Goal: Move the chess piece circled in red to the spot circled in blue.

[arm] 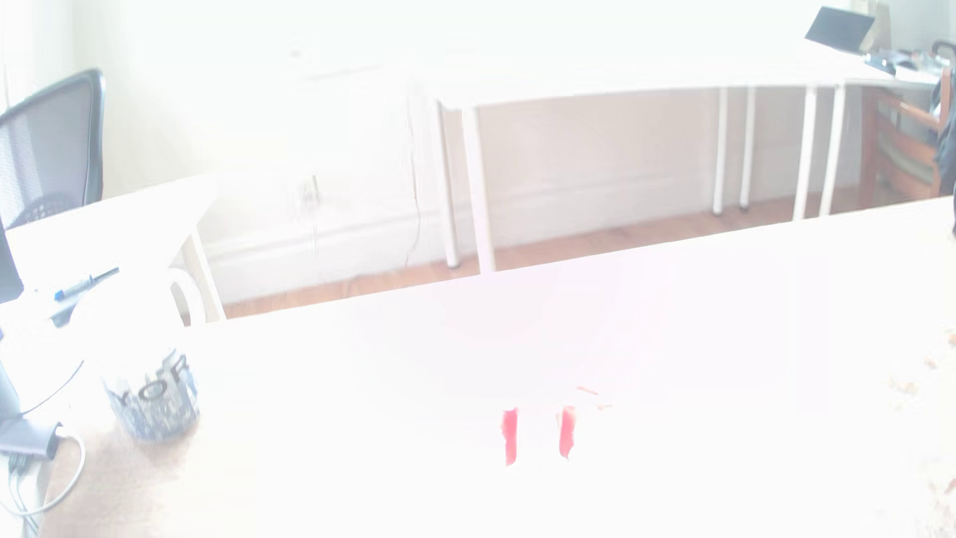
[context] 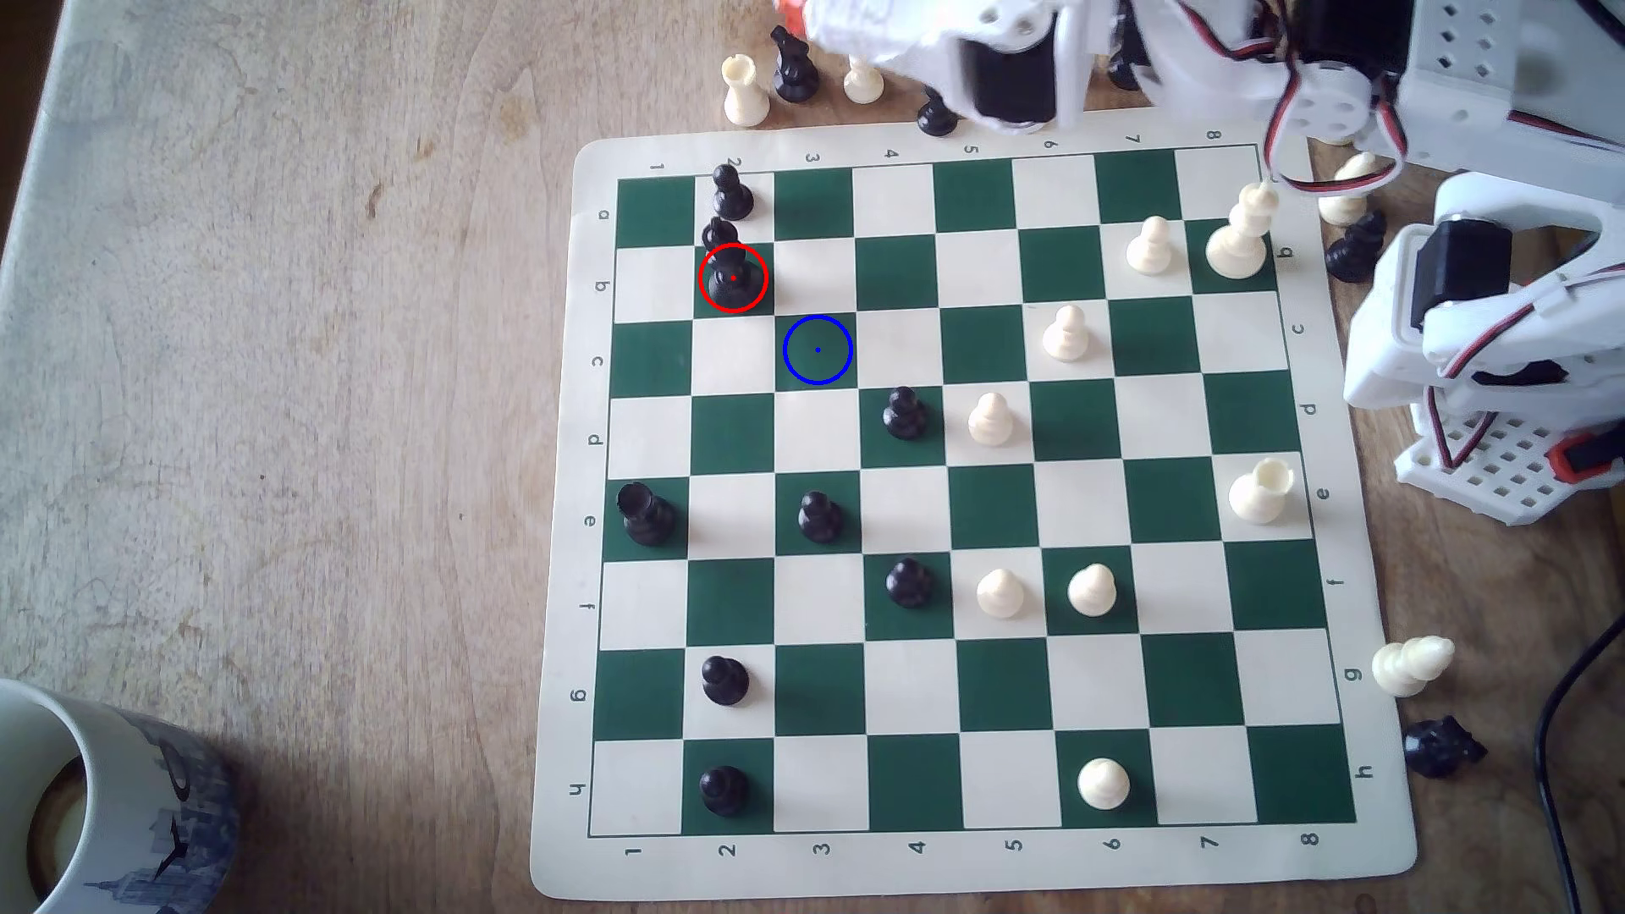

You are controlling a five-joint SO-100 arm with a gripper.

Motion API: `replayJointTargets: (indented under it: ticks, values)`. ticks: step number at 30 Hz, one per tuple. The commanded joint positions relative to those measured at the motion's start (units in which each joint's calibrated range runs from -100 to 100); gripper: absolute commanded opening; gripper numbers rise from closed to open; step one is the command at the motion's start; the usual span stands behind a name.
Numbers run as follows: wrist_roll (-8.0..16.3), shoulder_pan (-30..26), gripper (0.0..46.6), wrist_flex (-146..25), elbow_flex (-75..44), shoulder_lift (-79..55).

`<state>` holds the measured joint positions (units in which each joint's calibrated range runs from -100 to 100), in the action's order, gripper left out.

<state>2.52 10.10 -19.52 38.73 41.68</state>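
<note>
— Where's the black piece (context: pixel 733 274)?
— On its red-ringed green square; the blue-ringed square (context: pixel 818 350) lies one diagonal step nearer us from that piece.
— And the tool (arm: pixel 539 435)?
— Beyond that piece, past the board's (context: pixel 967 866) far edge. Glare hides most of it; its red fingertips are slightly apart.

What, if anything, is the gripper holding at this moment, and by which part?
Nothing, as far as can be seen: the gripper shows two red fingertips with a bare gap between them, and the red-circled black piece stands untouched on its square.
</note>
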Motion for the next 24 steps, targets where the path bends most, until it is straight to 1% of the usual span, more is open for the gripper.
replayJointTargets:
  ticks: [1, 2, 6, 7, 8, 10, 11, 14, 15, 17, 20, 24]
  values:
    - [-1.17, -0.91, 3.5, -15.12, -19.14, -9.34]
    - [-0.59, -0.91, 3.4, -20.36, -23.86, -12.99]
    - [1.42, -0.05, 4.8, -29.45, -32.29, -19.44]
    - [2.15, 0.34, 7.9, -34.78, -38.36, -23.35]
    - [2.44, 0.5, 9.6, -37.4, -41.99, -25.56]
    - [3.57, 0.73, 11.8, -42.39, -50.42, -30.9]
    - [4.59, 0.73, 12.8, -48.05, -59.58, -36.93]
    - [5.91, 0.03, 13.1, -56.07, -72.81, -45.59]
    - [6.74, -0.21, 13.3, -58.28, -77.17, -48.65]
    - [7.37, -0.44, 13.9, -62.54, -84.15, -53.57]
    - [8.35, -0.13, 14.5, -65.41, -90.4, -58.66]
    - [8.45, 0.03, 15.8, -65.41, -90.58, -60.7]
